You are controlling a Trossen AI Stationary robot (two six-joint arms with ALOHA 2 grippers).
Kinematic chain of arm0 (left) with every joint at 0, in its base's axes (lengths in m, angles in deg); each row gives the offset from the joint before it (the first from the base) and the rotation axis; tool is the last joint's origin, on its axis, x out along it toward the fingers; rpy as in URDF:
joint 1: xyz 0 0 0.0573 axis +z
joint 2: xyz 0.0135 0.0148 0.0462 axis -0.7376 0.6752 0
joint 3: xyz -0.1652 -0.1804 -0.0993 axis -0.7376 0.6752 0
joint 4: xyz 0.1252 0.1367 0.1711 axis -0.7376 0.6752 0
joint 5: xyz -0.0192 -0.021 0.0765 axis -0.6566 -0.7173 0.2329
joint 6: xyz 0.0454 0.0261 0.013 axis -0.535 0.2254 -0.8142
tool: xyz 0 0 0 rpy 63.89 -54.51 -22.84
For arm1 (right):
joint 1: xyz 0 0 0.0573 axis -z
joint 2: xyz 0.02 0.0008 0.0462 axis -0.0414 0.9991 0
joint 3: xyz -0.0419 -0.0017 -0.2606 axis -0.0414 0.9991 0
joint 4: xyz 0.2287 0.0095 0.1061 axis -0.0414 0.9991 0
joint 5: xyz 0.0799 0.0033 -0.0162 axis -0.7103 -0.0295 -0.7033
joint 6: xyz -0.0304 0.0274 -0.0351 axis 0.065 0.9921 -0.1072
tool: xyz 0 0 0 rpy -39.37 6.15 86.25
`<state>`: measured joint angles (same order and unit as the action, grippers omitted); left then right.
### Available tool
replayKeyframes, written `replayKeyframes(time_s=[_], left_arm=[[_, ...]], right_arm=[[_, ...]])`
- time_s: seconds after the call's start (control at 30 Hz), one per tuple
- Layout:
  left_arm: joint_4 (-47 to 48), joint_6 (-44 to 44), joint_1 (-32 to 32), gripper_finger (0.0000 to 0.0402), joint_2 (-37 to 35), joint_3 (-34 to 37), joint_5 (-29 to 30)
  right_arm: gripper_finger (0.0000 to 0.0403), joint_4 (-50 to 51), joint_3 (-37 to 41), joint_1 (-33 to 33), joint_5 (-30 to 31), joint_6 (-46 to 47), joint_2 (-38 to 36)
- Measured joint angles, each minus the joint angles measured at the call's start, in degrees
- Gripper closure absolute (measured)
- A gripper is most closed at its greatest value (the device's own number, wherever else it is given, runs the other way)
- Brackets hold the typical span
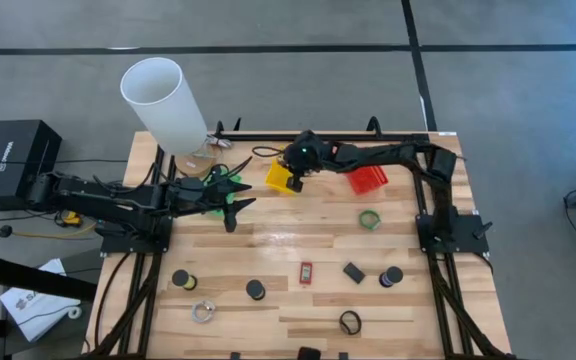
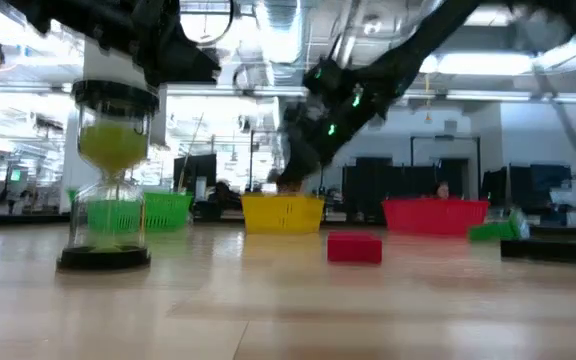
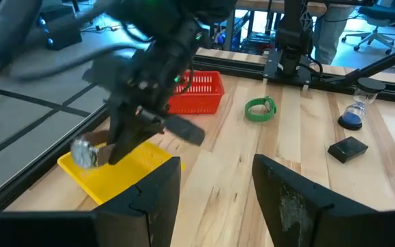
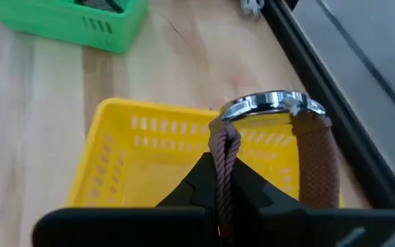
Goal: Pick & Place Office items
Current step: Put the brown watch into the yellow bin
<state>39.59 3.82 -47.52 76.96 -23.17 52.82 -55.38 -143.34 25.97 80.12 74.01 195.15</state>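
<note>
My right gripper [image 1: 296, 172] hangs over the yellow basket [image 1: 280, 180] at the table's far side, shut on a wristwatch [image 4: 273, 104] with a silver case and a brown woven strap. The left wrist view shows the watch [image 3: 84, 152] just above the yellow basket [image 3: 125, 171]. My left gripper [image 1: 238, 208] is open and empty, near the green basket [image 1: 223, 182], its fingers [image 3: 149, 199] pointing toward the yellow basket. A green ring [image 1: 369, 218], a red rectangle [image 1: 306, 271] and a dark clip [image 1: 353, 271] lie flat on the table. My right gripper pinches one half of the watch's strap [image 4: 223, 161] between its two fingers, which come from above and slant down. The case [image 4: 273, 104] is beyond the fingertips. The other half of the strap [image 4: 317, 165] is free beside the fingers. The watch is lifted clear, above the yellow basket.
A red basket [image 1: 368, 180] stands right of the yellow one. A big white cylinder [image 1: 163, 100] stands at the far left corner. Small black-ended sand timers [image 1: 182, 280] [image 1: 256, 289] [image 1: 392, 276], a clear ring [image 1: 202, 312] and a black ring [image 1: 349, 322] are spread over the near half.
</note>
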Motion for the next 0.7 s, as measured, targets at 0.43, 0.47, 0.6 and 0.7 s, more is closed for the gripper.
replayKeyframes(time_s=[0.43, 0.47, 0.6, 0.7], left_arm=[[0.1, 0.0, 0.0, 0.0224, 0.0, 0.0, 0.0], [0.1, 0.0, 0.0, 0.0225, 0.0, 0.0, 0.0], [0.1, 0.0, 0.0, 0.0224, 0.0, 0.0, 0.0], [0.1, 0.0, 0.0, 0.0224, 0.0, 0.0, 0.0]], right_arm=[[0.0384, 11.2, -5.0, 0.5, 1.1, 1.8, 0.4], [0.0378, 11.8, -5.0, 0.6, 1.2, 1.8, 0.4], [0.0343, 13.1, -5.0, 0.6, 1.3, 1.4, 0.4], [0.0312, 13.1, -5.0, 0.5, 1.2, 0.9, 0.4]])
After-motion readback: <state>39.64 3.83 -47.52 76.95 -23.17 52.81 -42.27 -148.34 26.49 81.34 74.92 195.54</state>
